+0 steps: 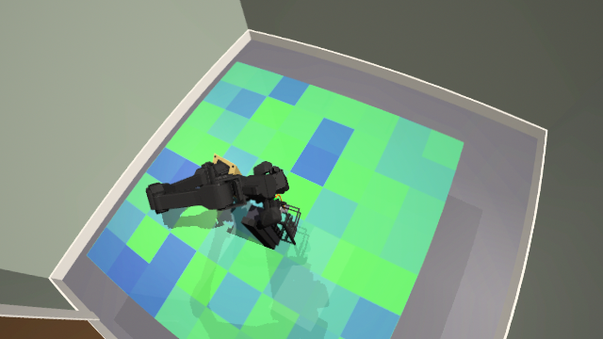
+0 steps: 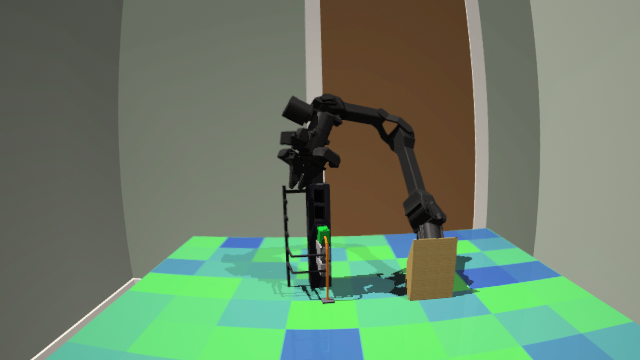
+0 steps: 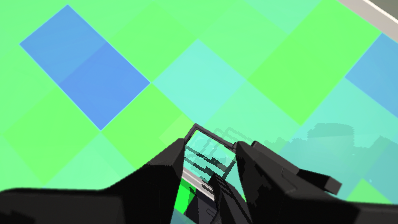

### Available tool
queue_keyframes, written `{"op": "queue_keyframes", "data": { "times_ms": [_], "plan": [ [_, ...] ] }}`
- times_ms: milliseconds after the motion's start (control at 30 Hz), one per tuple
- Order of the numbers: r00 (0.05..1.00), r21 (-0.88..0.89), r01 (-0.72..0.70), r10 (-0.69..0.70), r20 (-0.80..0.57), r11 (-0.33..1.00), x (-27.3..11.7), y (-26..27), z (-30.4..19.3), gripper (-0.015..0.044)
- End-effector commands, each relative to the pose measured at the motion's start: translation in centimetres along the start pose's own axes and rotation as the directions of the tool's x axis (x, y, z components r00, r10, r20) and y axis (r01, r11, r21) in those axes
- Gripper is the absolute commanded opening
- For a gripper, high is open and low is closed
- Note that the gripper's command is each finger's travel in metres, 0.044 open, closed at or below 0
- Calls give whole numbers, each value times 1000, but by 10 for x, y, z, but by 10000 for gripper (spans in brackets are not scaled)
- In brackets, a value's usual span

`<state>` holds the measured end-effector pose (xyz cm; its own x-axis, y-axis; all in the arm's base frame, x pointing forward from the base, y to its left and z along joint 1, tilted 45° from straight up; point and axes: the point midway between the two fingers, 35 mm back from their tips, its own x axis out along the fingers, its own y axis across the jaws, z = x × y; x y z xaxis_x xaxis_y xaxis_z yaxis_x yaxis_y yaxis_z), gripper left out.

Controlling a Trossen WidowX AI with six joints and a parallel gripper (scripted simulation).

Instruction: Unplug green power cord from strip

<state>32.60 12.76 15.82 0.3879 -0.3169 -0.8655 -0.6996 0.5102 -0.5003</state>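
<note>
Checkered green-blue floor [image 2: 320, 310], black power strip [image 2: 318, 210] upright against a wire rack [image 2: 287, 235]. Green plug [image 2: 323, 232] seated halfway down. Gripper [image 2: 300, 182] just over the strip's top, fingers partly spread, gripping nothing. Plug mostly hidden in wrist view.

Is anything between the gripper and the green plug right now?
Partly. The gripper hangs, fingers apart and empty, just over the top end of the upright power strip. The green plug sits lower on the strip's face, so the strip's upper part crowds a straight descent. Nothing else visible blocks it.
</note>
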Motion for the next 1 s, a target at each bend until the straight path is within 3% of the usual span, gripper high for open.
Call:
{"op": "queue_keyframes", "data": {
  "times_ms": [0,133,233,967],
  "plan": [
    [984,-305,-71,16,-178,950,34,29,-17,160],
    [902,-671,-313,-10,-431,672,70,66,-49,160],
    [856,-745,-425,-38,-515,514,80,78,-63,160],
    [856,-745,-425,-38,-515,514,76,66,-67,160]
  ]
}}
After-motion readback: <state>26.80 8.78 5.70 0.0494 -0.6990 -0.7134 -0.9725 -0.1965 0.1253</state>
